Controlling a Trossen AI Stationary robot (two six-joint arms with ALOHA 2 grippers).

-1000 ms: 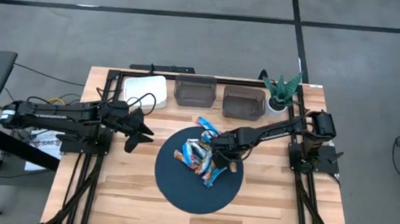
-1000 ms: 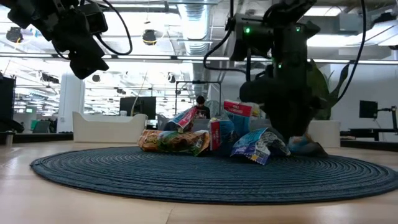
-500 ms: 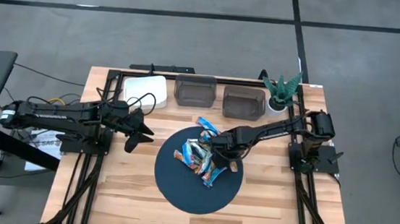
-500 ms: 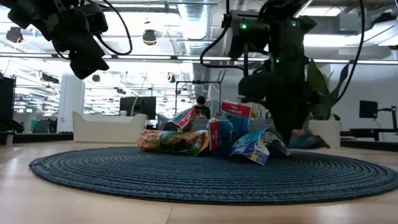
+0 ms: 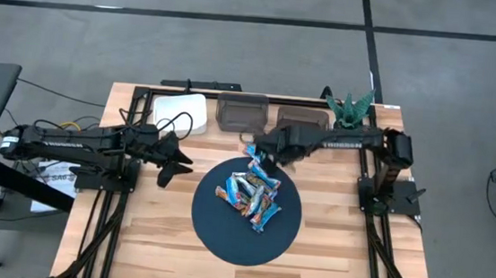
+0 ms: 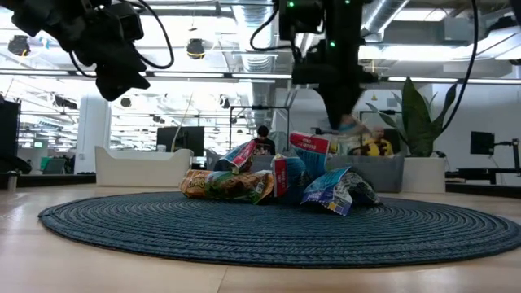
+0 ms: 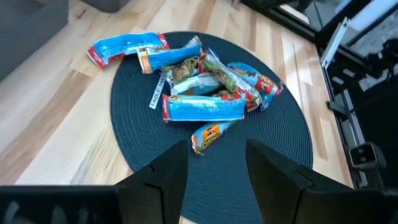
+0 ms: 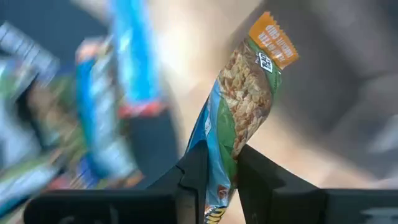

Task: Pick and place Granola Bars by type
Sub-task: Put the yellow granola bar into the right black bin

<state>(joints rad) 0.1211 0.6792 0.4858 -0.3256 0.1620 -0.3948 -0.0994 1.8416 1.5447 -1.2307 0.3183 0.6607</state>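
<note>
The right claw [image 8: 214, 168] grips one orange-green granola bar [image 8: 249, 106] above the mat's [image 5: 213, 230] far edge, apparently for binning, while the left claw [image 7: 214, 155], parted and empty, waits beside the pile [image 5: 250, 193].

You're in an open-plan lab or office: exposed ceiling ducts [image 6: 244, 20] upper centre, desks with monitors [image 6: 175, 138] behind, grey concrete floor.

Orange-green-blue bar [image 8: 239, 118]; dark blue mat [image 5: 221, 236].

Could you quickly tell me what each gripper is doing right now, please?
Left gripper: open, empty, beside the mat.
Right gripper: shut on a granola bar.
</note>
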